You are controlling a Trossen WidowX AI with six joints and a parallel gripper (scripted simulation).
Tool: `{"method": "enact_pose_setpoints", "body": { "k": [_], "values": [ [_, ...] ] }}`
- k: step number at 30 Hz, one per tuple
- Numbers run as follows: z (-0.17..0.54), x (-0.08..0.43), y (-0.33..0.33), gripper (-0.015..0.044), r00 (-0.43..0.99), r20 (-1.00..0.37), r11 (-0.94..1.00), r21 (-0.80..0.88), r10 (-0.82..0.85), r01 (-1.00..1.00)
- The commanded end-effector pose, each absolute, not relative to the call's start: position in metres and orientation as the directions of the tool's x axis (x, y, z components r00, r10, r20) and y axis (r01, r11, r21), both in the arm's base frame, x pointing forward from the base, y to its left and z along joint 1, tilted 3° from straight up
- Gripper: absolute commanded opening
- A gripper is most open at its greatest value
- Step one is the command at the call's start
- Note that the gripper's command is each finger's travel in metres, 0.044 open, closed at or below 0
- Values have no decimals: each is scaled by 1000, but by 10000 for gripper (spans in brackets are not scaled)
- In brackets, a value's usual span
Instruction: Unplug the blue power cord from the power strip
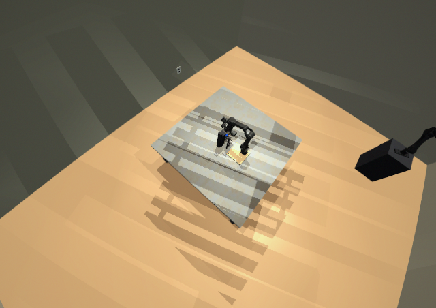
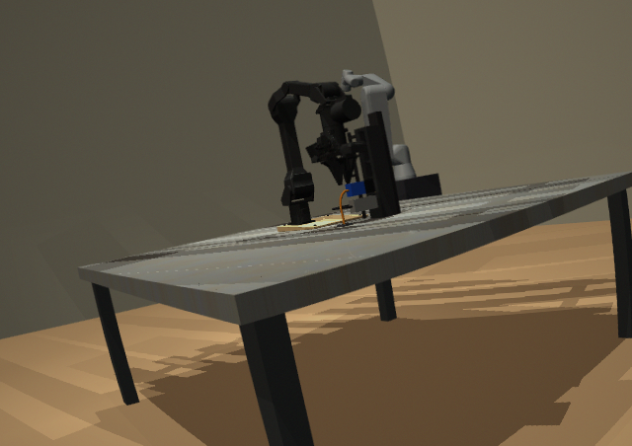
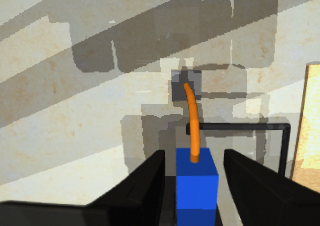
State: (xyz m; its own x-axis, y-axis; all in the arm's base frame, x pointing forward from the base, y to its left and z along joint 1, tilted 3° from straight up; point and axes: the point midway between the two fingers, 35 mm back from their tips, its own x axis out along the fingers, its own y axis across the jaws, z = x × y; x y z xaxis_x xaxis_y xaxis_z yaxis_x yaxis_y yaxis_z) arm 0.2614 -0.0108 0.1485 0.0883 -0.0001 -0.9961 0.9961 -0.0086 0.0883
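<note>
End effector (image 3: 194,155) part-open, grasping nothing -- its fingers straddle the blue plug (image 3: 196,186) with thin gaps either side; plug sits in the upright strip (image 2: 380,166) on the counter (image 2: 306,267); cord (image 3: 192,121) leads away -- pull along it, I judge.

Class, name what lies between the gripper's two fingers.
The blue plug lies between the fingers, with a thin gap on either side, so it is not gripped yet. Its orange cord leads away from it. The wrist view shows this.
</note>
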Motion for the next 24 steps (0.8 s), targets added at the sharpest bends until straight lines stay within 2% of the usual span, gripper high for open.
{"method": "enact_pose_setpoints", "body": {
  "k": [1, 24],
  "values": [
    [148, 261, -4, 160, 83, -997, -11, 83, 2, 996],
    [136, 261, 15, 160, 83, -997, -12, 83, 5, 996]
  ]
}}
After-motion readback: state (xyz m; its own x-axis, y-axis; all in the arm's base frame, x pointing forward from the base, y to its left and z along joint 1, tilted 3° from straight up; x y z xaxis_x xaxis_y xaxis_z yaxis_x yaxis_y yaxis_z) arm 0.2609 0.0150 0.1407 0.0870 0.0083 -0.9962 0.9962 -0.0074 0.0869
